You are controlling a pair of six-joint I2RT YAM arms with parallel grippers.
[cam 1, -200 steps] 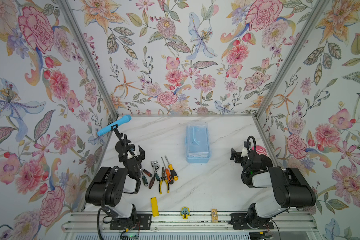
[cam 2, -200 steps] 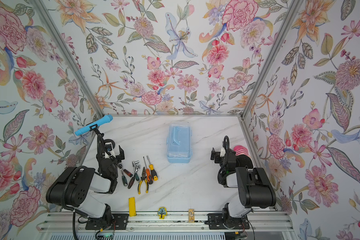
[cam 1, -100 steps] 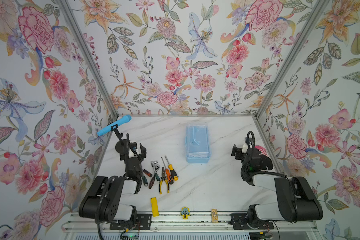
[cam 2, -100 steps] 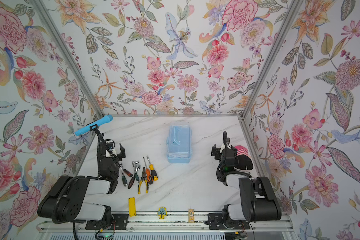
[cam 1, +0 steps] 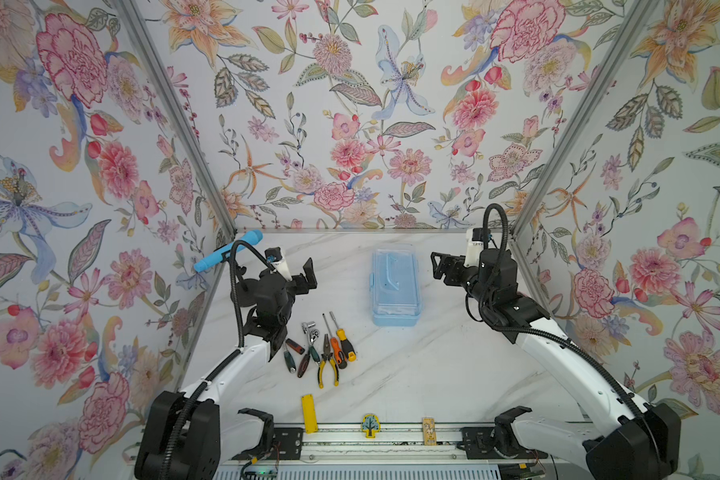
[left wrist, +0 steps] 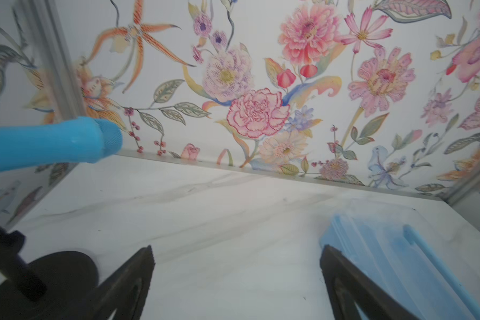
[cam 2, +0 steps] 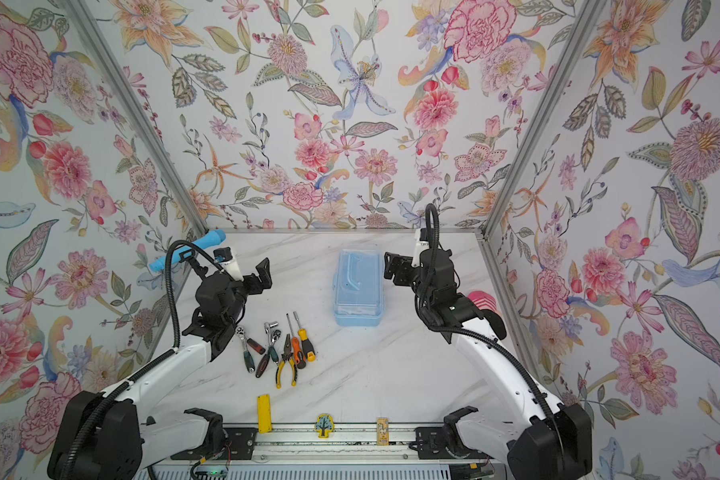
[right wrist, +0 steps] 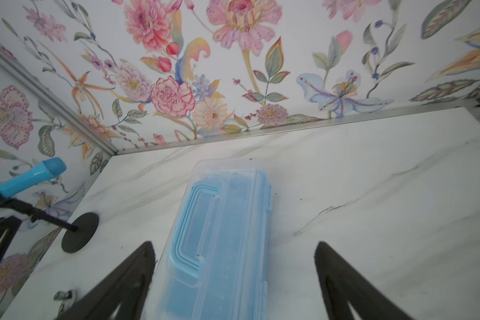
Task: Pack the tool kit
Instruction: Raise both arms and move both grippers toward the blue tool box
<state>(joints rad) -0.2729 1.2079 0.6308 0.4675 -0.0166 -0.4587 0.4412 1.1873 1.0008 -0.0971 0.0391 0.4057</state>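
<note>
My left gripper and right gripper flank the closed tool kit box, jaws wide, holding nothing. Both reach farther forward than before.

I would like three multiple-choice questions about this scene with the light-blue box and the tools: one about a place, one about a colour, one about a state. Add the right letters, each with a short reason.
1. Where do the hand tools lie, relative to the tool box?
A) inside it
B) on the table, left of it in both top views
C) on top of it

2. What colour are the handles of the pliers?
A) yellow
B) green
C) white

3. In what state is the lid of the tool box?
A) raised upright
B) taken off
C) shut

Answers:
1 B: both top views show them loose on the marble, outside the box.
2 A: the two yellow handles show in both top views.
3 C: the right wrist view shows the clear lid lying flat on the box.
</note>
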